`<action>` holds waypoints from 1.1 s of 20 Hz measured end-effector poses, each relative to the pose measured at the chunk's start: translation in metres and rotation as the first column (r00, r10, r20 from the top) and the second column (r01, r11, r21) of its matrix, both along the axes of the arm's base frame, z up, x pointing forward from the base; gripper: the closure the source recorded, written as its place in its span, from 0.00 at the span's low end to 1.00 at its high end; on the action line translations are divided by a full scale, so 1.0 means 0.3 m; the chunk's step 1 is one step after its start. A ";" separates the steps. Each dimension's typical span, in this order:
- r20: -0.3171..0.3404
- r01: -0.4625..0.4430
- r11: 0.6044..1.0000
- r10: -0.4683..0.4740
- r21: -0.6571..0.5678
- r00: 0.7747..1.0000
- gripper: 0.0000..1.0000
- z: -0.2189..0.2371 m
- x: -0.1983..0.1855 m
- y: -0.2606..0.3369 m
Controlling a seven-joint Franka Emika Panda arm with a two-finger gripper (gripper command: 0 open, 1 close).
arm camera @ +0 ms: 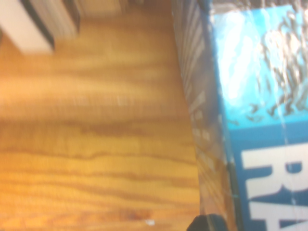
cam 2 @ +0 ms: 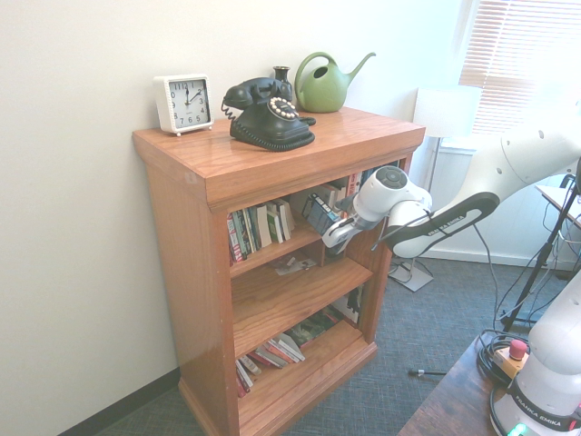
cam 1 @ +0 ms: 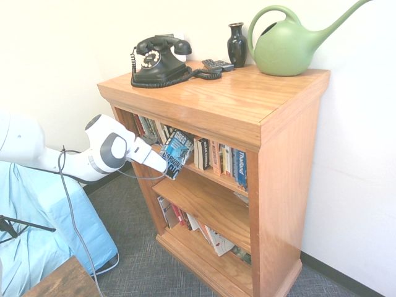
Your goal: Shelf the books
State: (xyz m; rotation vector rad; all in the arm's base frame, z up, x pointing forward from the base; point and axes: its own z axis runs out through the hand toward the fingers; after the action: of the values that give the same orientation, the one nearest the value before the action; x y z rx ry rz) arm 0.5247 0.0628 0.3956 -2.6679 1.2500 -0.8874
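Observation:
The book (cam 1: 178, 151), thick with a glossy blue and black cover and white lettering, hangs tilted at the front of the bookcase's top shelf (cam 1: 207, 175), in the gap between two rows of standing paperbacks. My gripper (cam 1: 163, 164) is shut on its lower edge, reaching in from the left. From the other side the book (cam 2: 320, 213) sits just inside the shelf opening with the gripper (cam 2: 337, 232) below it. In the wrist view the book's blue cover (arm camera: 260, 120) fills one side over the wooden shelf board (arm camera: 96, 120).
Thin paperbacks (cam 1: 224, 159) stand on the same shelf; more (cam 1: 185, 218) lean on the bottom shelf. On the bookcase top (cam 1: 235, 99) are a black telephone (cam 1: 159, 60), a dark vase (cam 1: 237, 43), a green watering can (cam 1: 284, 46) and a white clock (cam 2: 182, 103). A blue-covered object (cam 1: 37, 229) lies at the left.

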 end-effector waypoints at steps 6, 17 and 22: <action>0.016 -0.016 1.000 0.016 0.000 1.000 1.00 0.034 0.054 0.039; 0.033 -0.003 1.000 0.003 -0.010 0.999 1.00 0.000 0.152 0.087; 0.037 0.008 1.000 -0.007 -0.015 0.999 1.00 0.011 0.179 0.112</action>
State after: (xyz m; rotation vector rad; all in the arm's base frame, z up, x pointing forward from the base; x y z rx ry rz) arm 0.5784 0.0963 0.3991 -2.6469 1.2513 -0.9464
